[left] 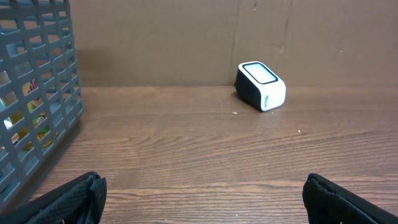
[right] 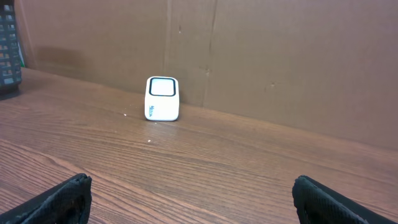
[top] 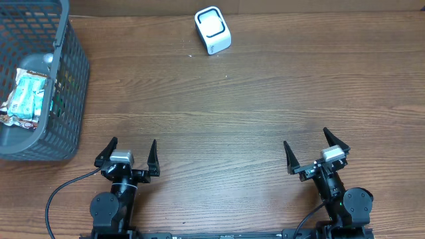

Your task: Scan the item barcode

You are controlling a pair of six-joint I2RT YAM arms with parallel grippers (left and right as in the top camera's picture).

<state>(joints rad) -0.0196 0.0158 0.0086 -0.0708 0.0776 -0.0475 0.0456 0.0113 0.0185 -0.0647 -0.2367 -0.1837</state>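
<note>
Black fingers (left: 74,199) of the left tool (top: 133,143) sit in the bottom corners of its wrist view, spread wide and holding nothing (bare wood shows in the gap). The right tool (top: 305,137) stands the same way, jaws wide apart and empty. Both are at the near edge of the surface (top: 219,119), well apart from each other.

The packet (top: 26,99), pale blue-green and white in a crinkled wrapper, lies inside the grey basket (top: 70,73) at the far left corner, toward the basket's left side; its barcode cannot be made out. Other contents lie beside it, too unclear to name (yellow and red patches show through the mesh from the left wrist). The scanner (top: 212,30), a small white box with a dark-rimmed window on its upper face, rests on the wood near the far edge, about midway across, well apart from the basket and from both tools. Behind it rises a brown cardboard wall (right: 280,62). A black cable (top: 56,202) loops out from the left arm's base.
</note>
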